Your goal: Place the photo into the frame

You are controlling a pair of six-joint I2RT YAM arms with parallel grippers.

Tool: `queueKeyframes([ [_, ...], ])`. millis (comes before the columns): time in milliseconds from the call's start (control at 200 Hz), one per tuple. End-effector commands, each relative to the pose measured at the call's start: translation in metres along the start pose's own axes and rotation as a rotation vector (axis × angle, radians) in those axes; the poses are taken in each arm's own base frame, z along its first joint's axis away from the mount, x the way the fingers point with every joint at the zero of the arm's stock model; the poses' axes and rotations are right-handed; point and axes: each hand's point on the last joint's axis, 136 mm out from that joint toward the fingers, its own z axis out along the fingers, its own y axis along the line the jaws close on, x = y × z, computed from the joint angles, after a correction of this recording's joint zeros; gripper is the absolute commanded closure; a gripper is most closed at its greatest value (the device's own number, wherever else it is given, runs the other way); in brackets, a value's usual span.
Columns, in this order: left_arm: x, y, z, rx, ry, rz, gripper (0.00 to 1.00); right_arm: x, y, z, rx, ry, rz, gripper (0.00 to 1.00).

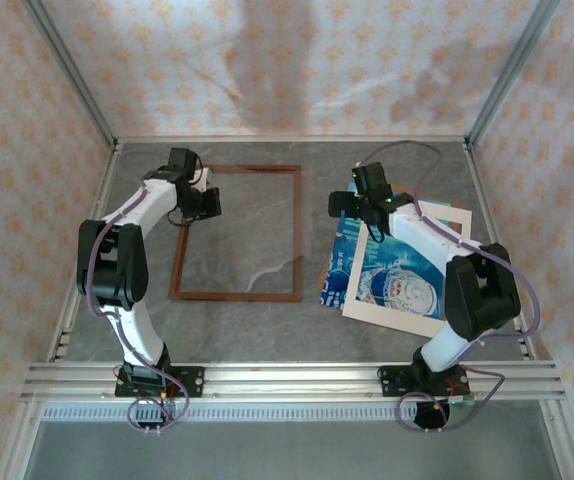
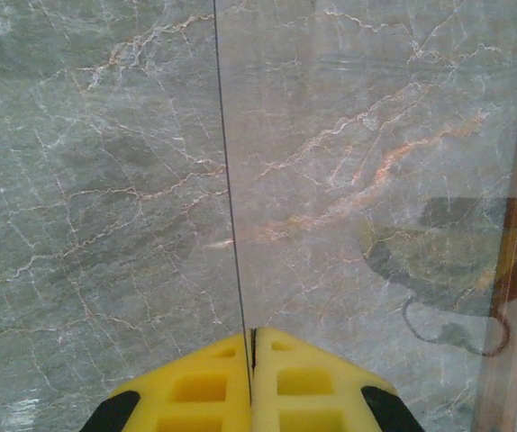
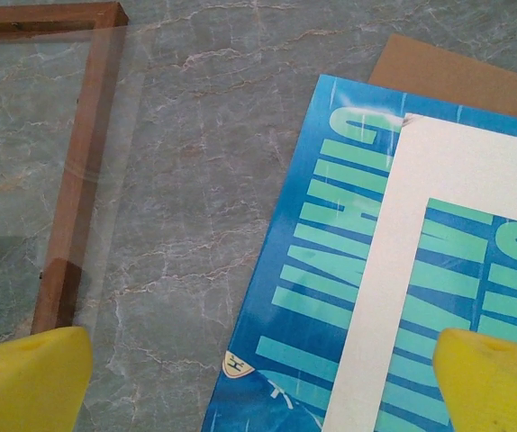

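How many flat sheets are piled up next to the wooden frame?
3: a cream mat with a window on top, a blue printed photo under it, a plain brown cardboard board peeking out underneath. More may hide below.

A grey marble-patterned tabletop (image 1: 247, 330), veined in white and rust, is spread across the centre. It is enclosed by walls papered in pale peach with a small repeated floral motif: a back wall (image 1: 167, 60) at 12 o'clock, one side wall (image 1: 17, 150) at 9 o'clock and another side wall (image 1: 567, 150) at 3 o'clock. Aluminium posts (image 1: 70, 70) are set in the far corners, at 11 and 1 o'clock. A ribbed aluminium rail (image 1: 287, 378) is laid along the edge at 6 o'clock. Soft shadows (image 1: 267, 70) are cast on the back wall.
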Motion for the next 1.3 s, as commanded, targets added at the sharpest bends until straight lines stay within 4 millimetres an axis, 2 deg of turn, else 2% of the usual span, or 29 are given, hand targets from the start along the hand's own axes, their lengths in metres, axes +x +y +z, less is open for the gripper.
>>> queueKeyframes([
  [0,-0.01,-0.002,-0.011,0.007,-0.057,0.028,1.0,-0.004,-0.001,0.0,0.027,-0.001,-0.02,0.03],
  [310,-0.013,-0.005,-0.004,0.047,-0.077,-0.002,1.0,-0.003,-0.002,0.0,0.033,-0.001,-0.023,0.03],
  [656,-0.014,-0.006,-0.005,0.058,-0.101,0.0,1.0,-0.003,-0.002,0.001,0.03,0.002,-0.022,0.03],
  [966,-0.019,-0.018,-0.01,0.13,-0.138,-0.009,1.0,-0.001,-0.002,0.003,0.032,0.011,-0.025,0.03],
  [1111,-0.017,-0.015,-0.01,0.124,-0.147,-0.006,1.0,-0.001,-0.002,0.003,0.032,0.014,-0.025,0.03],
  [1296,-0.009,-0.002,-0.001,0.06,-0.097,-0.001,1.0,0.0,-0.003,0.004,0.034,0.015,-0.028,0.03],
])
